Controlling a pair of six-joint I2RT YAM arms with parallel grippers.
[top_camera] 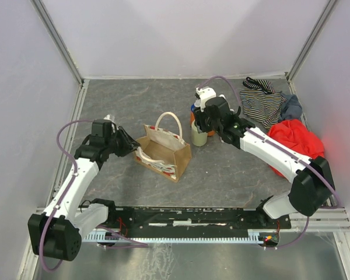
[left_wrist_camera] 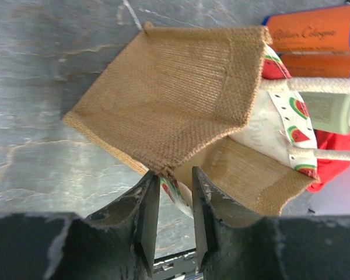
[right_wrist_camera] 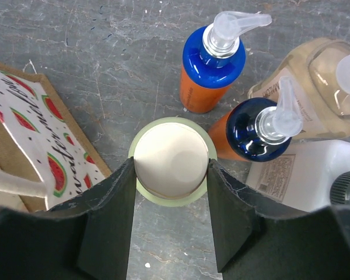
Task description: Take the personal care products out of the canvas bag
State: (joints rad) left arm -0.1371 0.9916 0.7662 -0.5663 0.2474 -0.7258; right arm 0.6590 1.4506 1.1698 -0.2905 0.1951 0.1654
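The canvas bag (top_camera: 163, 150) lies near the table's middle, its watermelon-print side toward the front. My left gripper (top_camera: 130, 146) is opening at its left corner. In the left wrist view the tan fabric (left_wrist_camera: 175, 99) sits between the fingertips of the left gripper (left_wrist_camera: 175, 175). My right gripper (top_camera: 202, 123) is shut on the cream cap of the pale-green cylinder (right_wrist_camera: 170, 153), which stands on the table right of the bag. Just beyond stand two orange pump bottles (right_wrist_camera: 213, 58) (right_wrist_camera: 256, 128), the beige pump bottle (right_wrist_camera: 315, 76) and the white flat bottle (right_wrist_camera: 303, 175).
A red cloth (top_camera: 294, 140), a striped garment (top_camera: 261, 104) and a grey-blue cloth (top_camera: 291, 108) lie at the right by the wall. The bag's cream handle (top_camera: 170, 119) loops up behind it. The arms' mounting rail (top_camera: 192, 219) runs along the front edge.
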